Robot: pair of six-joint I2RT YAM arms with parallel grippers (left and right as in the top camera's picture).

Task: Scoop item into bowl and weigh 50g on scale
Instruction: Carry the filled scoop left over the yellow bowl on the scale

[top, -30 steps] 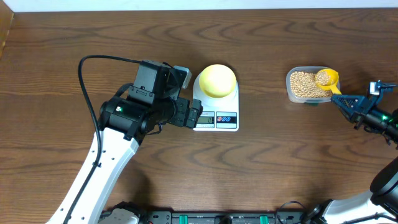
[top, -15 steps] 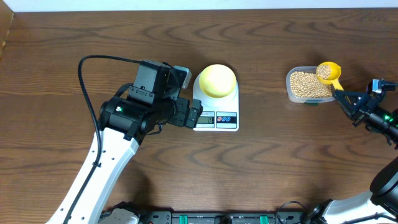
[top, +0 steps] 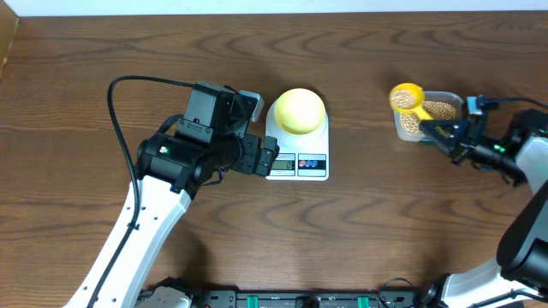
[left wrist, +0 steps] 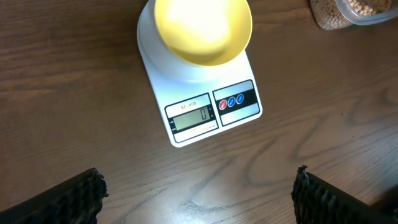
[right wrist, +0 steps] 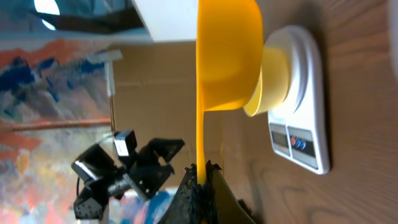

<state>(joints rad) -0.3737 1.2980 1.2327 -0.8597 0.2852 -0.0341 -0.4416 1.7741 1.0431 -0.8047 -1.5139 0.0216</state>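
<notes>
The right end effector [top: 443, 133] is clamped on the handle of the scoop [top: 406, 96]. The scoop's long axis runs from the fingers forward and to the left, cup leading, above the left edge of the tub [top: 454, 97] of beans [top: 440, 109]. The bowl [top: 297, 109] is seated on the scale [top: 308, 162], well apart to that end effector's left, roughly where the cup points. The left end effector [left wrist: 198, 193], spread wide and empty, is nearer, just beside the scale. The cup is loaded with beans.
</notes>
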